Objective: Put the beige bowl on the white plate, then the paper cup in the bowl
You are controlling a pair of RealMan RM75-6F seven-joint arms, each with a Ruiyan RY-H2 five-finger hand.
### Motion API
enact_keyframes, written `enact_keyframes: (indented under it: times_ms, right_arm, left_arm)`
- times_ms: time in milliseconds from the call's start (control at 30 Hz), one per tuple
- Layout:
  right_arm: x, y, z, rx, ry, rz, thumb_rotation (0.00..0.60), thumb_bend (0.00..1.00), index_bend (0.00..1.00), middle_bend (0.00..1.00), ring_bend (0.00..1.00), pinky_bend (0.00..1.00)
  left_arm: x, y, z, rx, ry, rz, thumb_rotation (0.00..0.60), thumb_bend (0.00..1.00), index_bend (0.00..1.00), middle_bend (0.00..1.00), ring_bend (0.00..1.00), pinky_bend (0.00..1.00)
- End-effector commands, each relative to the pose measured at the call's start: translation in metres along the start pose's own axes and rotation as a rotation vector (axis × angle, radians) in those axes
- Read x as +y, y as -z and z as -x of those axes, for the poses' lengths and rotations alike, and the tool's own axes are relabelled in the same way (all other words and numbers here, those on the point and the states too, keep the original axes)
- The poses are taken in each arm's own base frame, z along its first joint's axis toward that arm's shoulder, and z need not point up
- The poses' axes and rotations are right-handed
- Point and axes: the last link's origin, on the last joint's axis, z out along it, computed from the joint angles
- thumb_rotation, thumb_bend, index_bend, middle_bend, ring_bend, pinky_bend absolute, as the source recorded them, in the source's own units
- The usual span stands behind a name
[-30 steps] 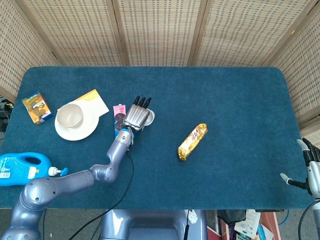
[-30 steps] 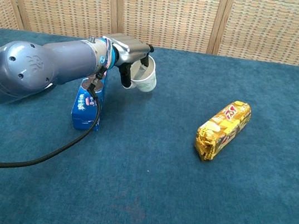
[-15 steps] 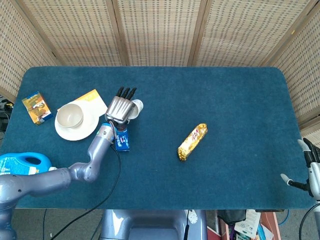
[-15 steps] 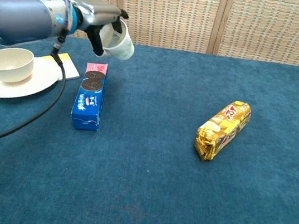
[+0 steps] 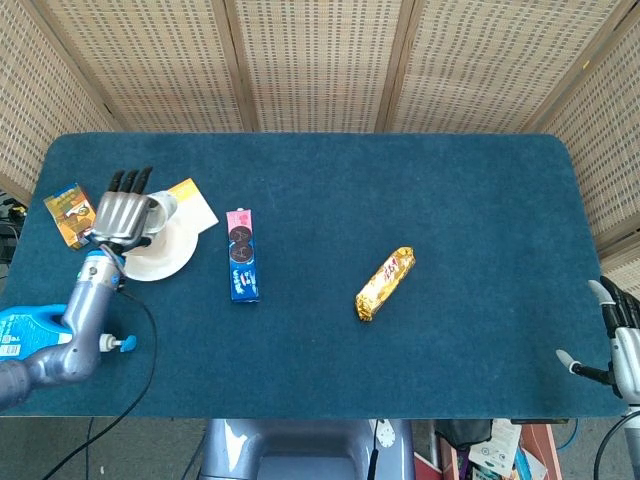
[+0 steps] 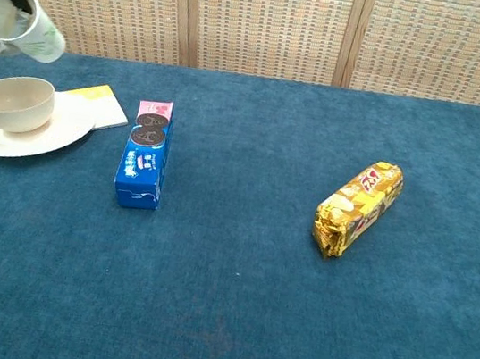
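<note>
The left hand point(image 5: 122, 213) has carried the one paper cup point(image 6: 24, 24) leftward; it grips the cup tilted above the single beige bowl point(image 6: 12, 102), which sits on the white plate point(image 6: 58, 130). The right hand point(image 5: 617, 343) hangs with fingers apart.

— How many dishes sit on the worktop point(image 5: 480, 200)?
— One beige bowl point(image 6: 12, 101), one white plate point(image 6: 43, 134).
— And packets?
— One blue biscuit box point(image 5: 242, 268), one gold snack bar point(image 5: 385, 284), one small orange box point(image 5: 70, 213), one yellow card point(image 5: 192, 200), one blue bottle point(image 5: 40, 335).
— Hands?
— Two: left hand point(image 5: 122, 212), right hand point(image 5: 618, 340).
</note>
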Motion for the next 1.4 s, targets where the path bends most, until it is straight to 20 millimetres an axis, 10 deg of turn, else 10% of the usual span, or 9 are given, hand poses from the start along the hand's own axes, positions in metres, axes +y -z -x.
enact_keyframes:
  times_ms: [33,267,933,1400]
  right_arm:
    - [-0.003,0.001,0.001,-0.002,0.007,-0.009,0.6,0.14,0.0,0.0,0.0,0.0]
    - [-0.007,0.002,0.003,-0.002,0.02,-0.015,0.6,0.14,0.0,0.0,0.0,0.0]
    - [0.001,0.0,0.0,0.007,0.014,0.018,0.6,0.14,0.0,0.0,0.0,0.0]
    - [0.0,0.0,0.001,0.004,0.019,0.018,0.6,0.14,0.0,0.0,0.0,0.0]
  left_arm:
    - [-0.031,0.012,0.017,-0.06,-0.005,-0.048,0.6,0.37,0.64,0.0,0.0,0.0]
    - [-0.054,0.016,0.035,-0.122,0.004,-0.074,0.6,0.37,0.64,0.0,0.0,0.0]
    - [-0.024,-0.015,0.048,-0.145,-0.039,-0.064,0.6,0.37,0.63,0.0,0.0,0.0]
    - [-0.029,-0.015,0.052,-0.142,-0.023,-0.089,0.6,0.2,0.33,0.0,0.0,0.0]
